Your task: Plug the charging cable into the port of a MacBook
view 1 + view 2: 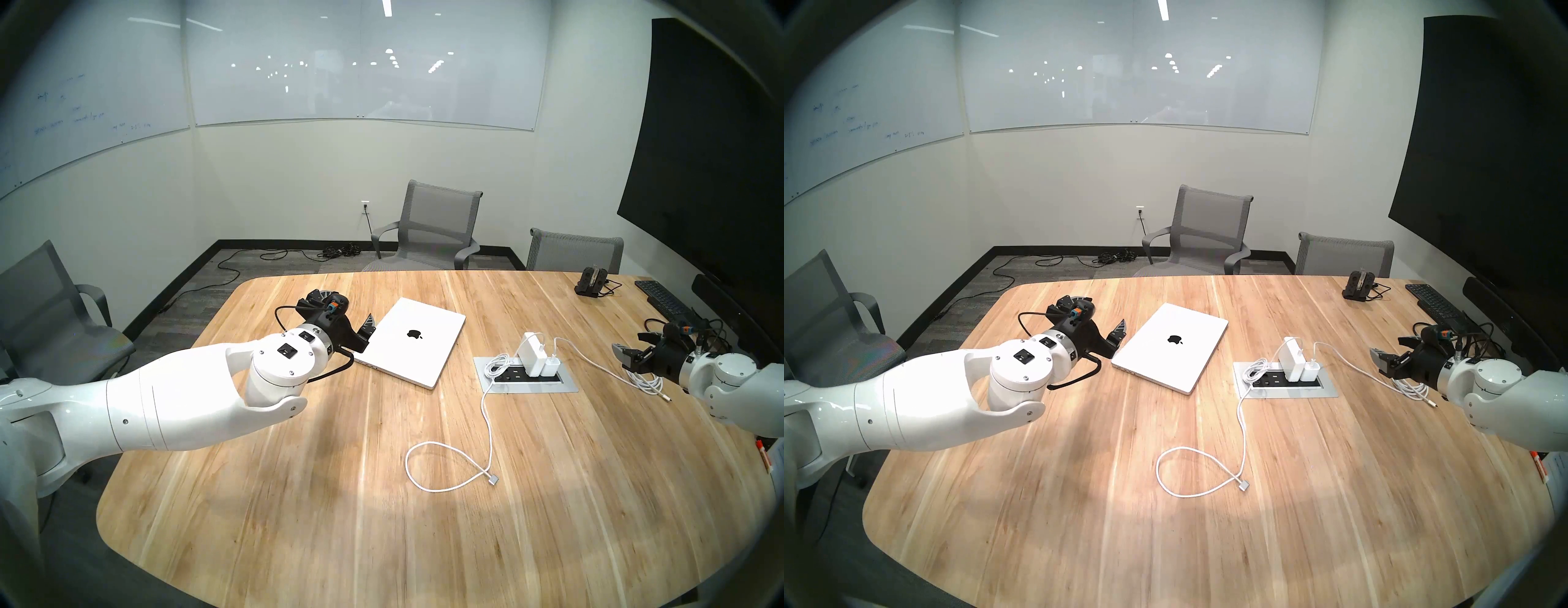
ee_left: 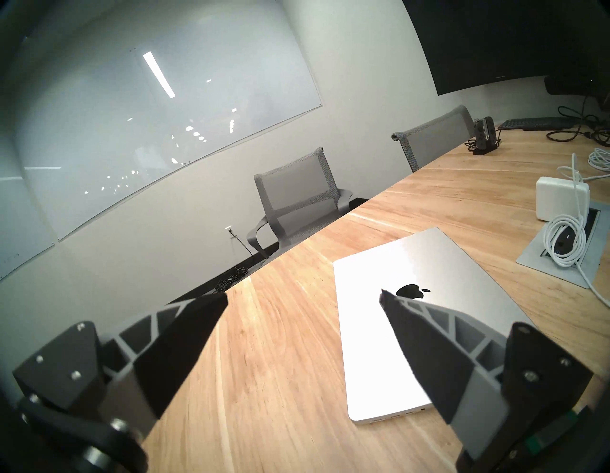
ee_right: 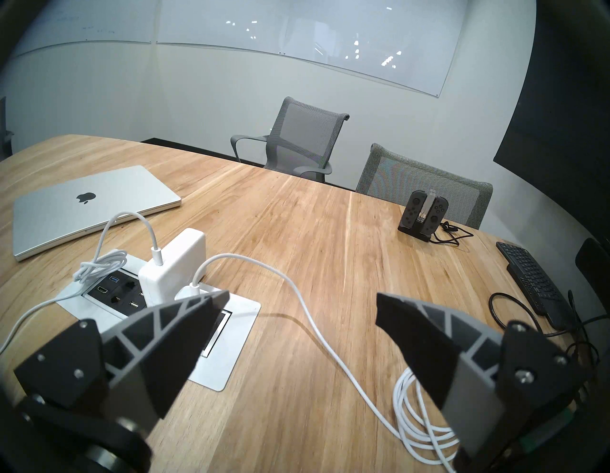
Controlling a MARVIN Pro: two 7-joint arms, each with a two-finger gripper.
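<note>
The closed silver MacBook (image 1: 413, 339) lies at mid-table, logo up. Small dark ports (image 2: 392, 417) show on its near thin edge in the left wrist view. The charging cable runs from the large white power brick (image 1: 532, 354) toward me, makes a loop, and ends in a flat squarish connector (image 1: 493, 481) lying free on the wood. My left gripper (image 1: 368, 333) is open and empty at the laptop's left corner; in its wrist view (image 2: 303, 295) one finger hangs over the lid. My right gripper (image 1: 630, 352) is open and empty at the far right, away from the connector.
A metal outlet panel (image 1: 564, 384) is set into the table and holds the brick and a smaller white charger (image 1: 550, 365). That charger's coiled cable (image 3: 425, 426) lies under my right gripper. A black keyboard (image 1: 662, 299) and a controller dock (image 1: 592, 280) stand at the back right. Grey chairs surround the table.
</note>
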